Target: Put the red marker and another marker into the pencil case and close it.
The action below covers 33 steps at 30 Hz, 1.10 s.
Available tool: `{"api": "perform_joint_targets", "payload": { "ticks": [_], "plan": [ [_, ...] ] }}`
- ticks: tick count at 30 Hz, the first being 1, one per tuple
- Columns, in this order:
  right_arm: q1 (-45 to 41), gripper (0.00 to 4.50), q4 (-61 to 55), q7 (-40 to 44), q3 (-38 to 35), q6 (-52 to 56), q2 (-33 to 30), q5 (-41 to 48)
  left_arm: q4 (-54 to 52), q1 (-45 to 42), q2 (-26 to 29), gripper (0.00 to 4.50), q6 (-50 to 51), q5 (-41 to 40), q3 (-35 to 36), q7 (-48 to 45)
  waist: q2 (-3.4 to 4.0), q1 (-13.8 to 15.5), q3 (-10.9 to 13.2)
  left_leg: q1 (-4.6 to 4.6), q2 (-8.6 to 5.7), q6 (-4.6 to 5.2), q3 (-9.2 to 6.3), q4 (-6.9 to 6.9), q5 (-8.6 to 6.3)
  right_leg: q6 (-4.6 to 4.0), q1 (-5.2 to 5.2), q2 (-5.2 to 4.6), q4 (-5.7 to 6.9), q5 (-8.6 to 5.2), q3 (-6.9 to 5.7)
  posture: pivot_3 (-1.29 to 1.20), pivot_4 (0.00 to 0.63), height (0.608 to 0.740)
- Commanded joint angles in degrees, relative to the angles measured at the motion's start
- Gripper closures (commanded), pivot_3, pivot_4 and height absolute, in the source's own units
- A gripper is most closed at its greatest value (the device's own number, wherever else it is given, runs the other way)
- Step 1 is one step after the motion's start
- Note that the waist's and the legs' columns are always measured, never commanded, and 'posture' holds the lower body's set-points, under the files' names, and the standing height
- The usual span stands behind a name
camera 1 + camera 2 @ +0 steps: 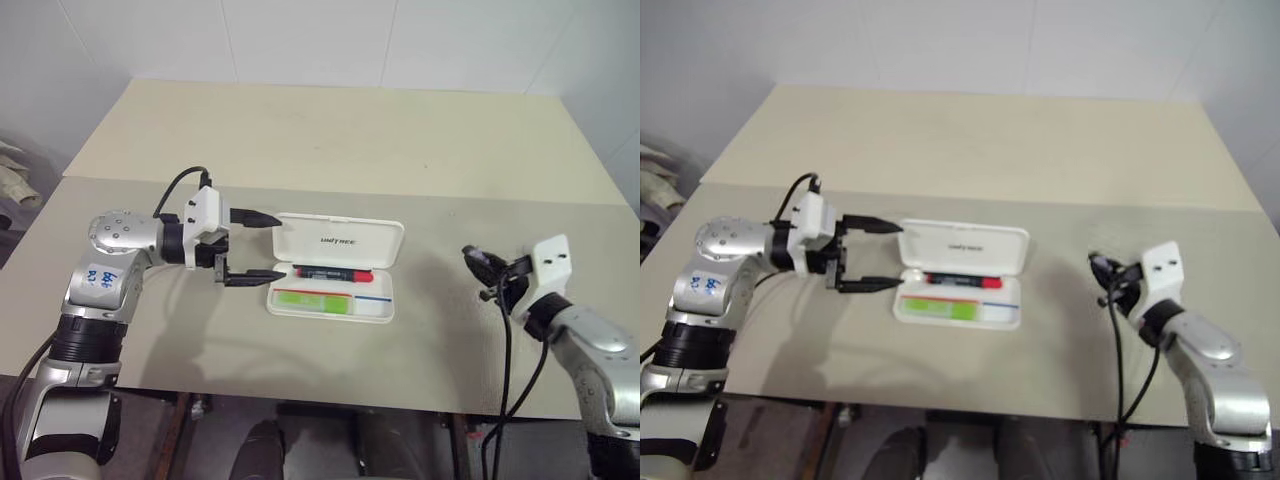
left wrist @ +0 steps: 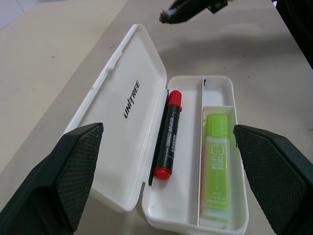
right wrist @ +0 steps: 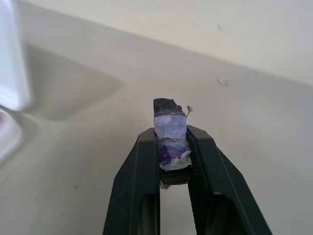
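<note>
White hinged plastic, rounded at the corners, the pencil case [image 1: 335,272] lies open at the middle of the beige worktop [image 1: 330,140], its lid [image 1: 340,240] leaning back toward twelve o'clock and its tray on the six o'clock side. Both markers are already inside: the slim black-barrelled red marker [image 1: 332,273] in the compartment next to the hinge, and the short translucent light green highlighter [image 1: 312,299] in the front compartment, so I judge that only the closing is left. My left end effector [image 1: 249,247] hovers at the case's nine o'clock end with its two black fingers spread wide, one level with the lid edge, the other level with the tray. To close it well I would get one finger behind the lid's far edge, sweep it over toward six o'clock, and press down until the rim seats, with nothing pinched between the halves. My right end effector [image 1: 480,267] is well apart at three o'clock, fingers pressed together on a small dark stub wrapped in purplish tape [image 3: 170,142]. The case's long axis runs nine to three; both markers lie along it. The red marker shows red at both ends, so I cannot tell which is the cap.
</note>
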Motion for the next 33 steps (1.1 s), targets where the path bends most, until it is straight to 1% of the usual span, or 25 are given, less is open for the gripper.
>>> {"api": "perform_joint_targets", "payload": {
  "ticks": [1, 4, 7, 11, 15, 18, 22, 26, 33],
  "plan": [
    [-1.7, 4.1, -2.8, 10.0, 1.7, -2.7, -4.2, 3.6, -0.6, -0.5, -0.1, 0.0, -0.7, -0.2, 0.2, -0.4, 0.0, 0.0, 0.0, 0.0, 0.0, 0.0, 0.01, 0.0, 0.0, 0.0, 0.0, 0.0, -0.03, 0.0, 0.0, 0.0, 0.15, 0.74],
    [-2.9, 4.1, -3.3, 17.5, 5.0, -5.0, -6.9, 4.6, -1.8, 0.5, -0.1, 0.0, -0.3, -0.5, 0.4, -0.4, 0.0, 0.0, 0.0, 0.0, 0.01, 0.0, -0.01, 0.0, 0.0, 0.0, 0.01, 0.0, -0.05, 0.0, -0.03, 0.0, 0.15, 0.74],
    [-4.8, 4.1, -2.0, 21.6, 8.3, -6.9, -8.1, 3.8, -3.1, 1.6, 0.1, 0.0, 0.4, -0.9, 0.6, -0.3, 0.0, 0.0, 0.0, -0.03, 0.01, 0.0, -0.02, -0.01, 0.0, 0.0, 0.01, 0.0, -0.09, 0.0, -0.04, 0.0, 0.15, 0.74],
    [-7.3, 4.1, 0.5, 25.1, 12.7, -9.6, -8.4, 1.6, -4.5, 2.7, 0.3, 0.0, 1.2, -1.1, 0.8, 0.0, -0.01, 0.1, 0.0, -0.04, 0.0, 0.0, 0.01, 0.01, 0.0, 0.03, 0.01, -0.03, -0.15, 0.02, -0.02, 0.0, 0.15, 0.74],
    [-11.2, 4.1, 5.4, 27.5, 17.9, -12.4, -6.6, -1.1, -5.4, 3.3, 0.1, 0.0, 1.9, -1.1, 0.8, 0.2, 0.0, 0.1, 0.0, -0.04, 0.01, 0.0, 0.0, 0.01, 0.0, 0.03, 0.01, -0.03, -0.16, 0.02, -0.04, 0.0, 0.15, 0.74],
    [-12.9, 4.1, 8.6, 28.2, 19.8, -15.2, -5.4, -3.2, -5.7, 2.7, -0.5, 0.0, 2.4, -1.0, 0.5, 0.8, -0.01, 0.1, 0.0, -0.04, 0.01, 0.0, 0.0, 0.02, 0.0, 0.03, 0.01, -0.03, -0.15, 0.02, -0.04, 0.0, 0.15, 0.74],
    [-13.3, 4.1, 10.5, 27.5, 20.0, -16.8, -4.3, -4.3, -6.8, 3.2, 0.2, 0.0, 3.2, -1.4, 1.4, 1.1, 0.0, 0.1, 0.0, -0.06, 0.01, 0.0, 0.0, 0.01, 0.0, 0.03, 0.0, -0.04, -0.19, 0.02, -0.04, 0.0, 0.15, 0.74],
    [-12.4, 4.1, 10.6, 28.5, 20.5, -17.3, -4.2, -4.3, -7.7, 4.7, 1.4, 0.0, 3.7, -1.5, 2.2, 1.2, 0.0, 0.1, 0.0, -0.06, 0.01, -0.01, 0.0, 0.0, 0.0, 0.03, 0.0, -0.04, -0.21, 0.02, -0.05, 0.0, 0.15, 0.74],
    [-12.4, 4.1, 10.9, 31.0, 23.2, -18.7, -3.7, -5.1, -9.6, 6.3, 1.8, 0.0, 4.7, -2.2, 2.4, 1.6, 0.0, 0.1, 0.0, -0.05, 0.02, -0.01, 0.0, 0.03, 0.0, 0.03, 0.0, -0.04, -0.16, 0.02, -0.05, 0.0, 0.15, 0.74]
  ]
}}
